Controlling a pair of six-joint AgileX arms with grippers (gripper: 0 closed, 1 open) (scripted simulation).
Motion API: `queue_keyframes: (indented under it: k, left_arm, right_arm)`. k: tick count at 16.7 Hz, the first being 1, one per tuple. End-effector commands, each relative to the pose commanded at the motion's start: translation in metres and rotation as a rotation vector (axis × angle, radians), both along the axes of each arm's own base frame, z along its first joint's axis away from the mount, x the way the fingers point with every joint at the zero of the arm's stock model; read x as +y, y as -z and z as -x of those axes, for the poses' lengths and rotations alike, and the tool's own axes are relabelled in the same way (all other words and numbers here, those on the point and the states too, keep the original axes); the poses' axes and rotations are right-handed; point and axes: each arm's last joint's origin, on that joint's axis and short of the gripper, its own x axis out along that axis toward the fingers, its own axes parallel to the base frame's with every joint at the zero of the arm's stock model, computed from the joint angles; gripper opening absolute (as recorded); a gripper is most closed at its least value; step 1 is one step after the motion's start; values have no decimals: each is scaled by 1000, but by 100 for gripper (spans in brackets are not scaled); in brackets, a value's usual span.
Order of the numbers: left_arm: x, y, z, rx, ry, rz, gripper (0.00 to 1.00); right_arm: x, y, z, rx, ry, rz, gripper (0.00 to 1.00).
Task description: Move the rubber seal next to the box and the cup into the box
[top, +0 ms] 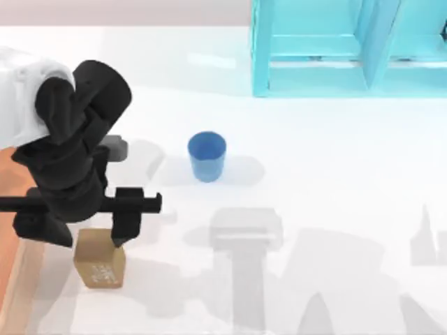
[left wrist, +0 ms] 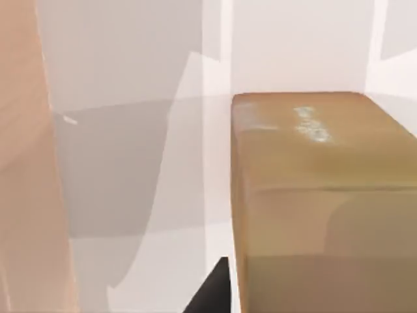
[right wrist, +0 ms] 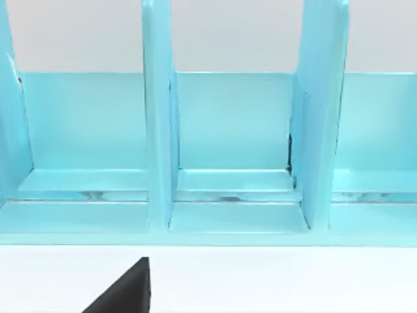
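The rubber seal (top: 100,260), a tan-brown block with pale markings on its side, stands on the white table at the near left, close beside the box (top: 7,209). The box is an orange-brown tray at the top view's left edge. My left gripper (top: 91,241) hangs right over the seal, open, with one finger (top: 126,223) at the block's right upper edge. The left wrist view has the seal (left wrist: 326,195) close up and the box rim (left wrist: 26,163) beside it. The blue cup (top: 207,155) stands upright mid-table, well apart from the gripper.
A light-blue shelf frame (top: 349,45) stands at the back right. A dark part of my right gripper (right wrist: 127,290) faces that frame (right wrist: 228,130) in the right wrist view. Arm shadows lie across the near middle of the table.
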Motion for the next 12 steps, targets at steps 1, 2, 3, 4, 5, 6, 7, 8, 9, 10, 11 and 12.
queue_keyframes:
  k: [1,2,3,4,5,6,7,8,9,10,11,12]
  left_arm:
    - [0,0,0,0,0,0,90]
    - [0,0,0,0,0,0,98]
    - [0,0,0,0,0,0,100]
    - [0,0,0,0,0,0,100]
    - [0,0,0,0,0,0,100]
    - [0,0,0,0,0,0,100]
    - [0,0,0,0,0,0,100]
    - [0,0,0,0,0,0,100]
    - [0,0,0,0,0,0,100]
    - [0,0,0,0,0,0,100]
    - [0,0,0,0,1,0,100]
    - [0,-1,0,-1,1,0,100]
  right_arm:
    - [0,0,0,0,0,0,100]
    - [0,0,0,0,0,0,100]
    - [0,0,0,0,0,0,100]
    - [0,0,0,0,0,0,100]
    - [0,0,0,0,0,0,100]
    - [0,0,0,0,0,0,100]
    - [0,0,0,0,0,0,100]
    - [0,0,0,0,0,0,100]
    - [0,0,0,0,0,0,100]
    - [0,0,0,0,0,0,100]
    - [0,0,0,0,0,0,100]
    - [0,0,0,0,0,0,100]
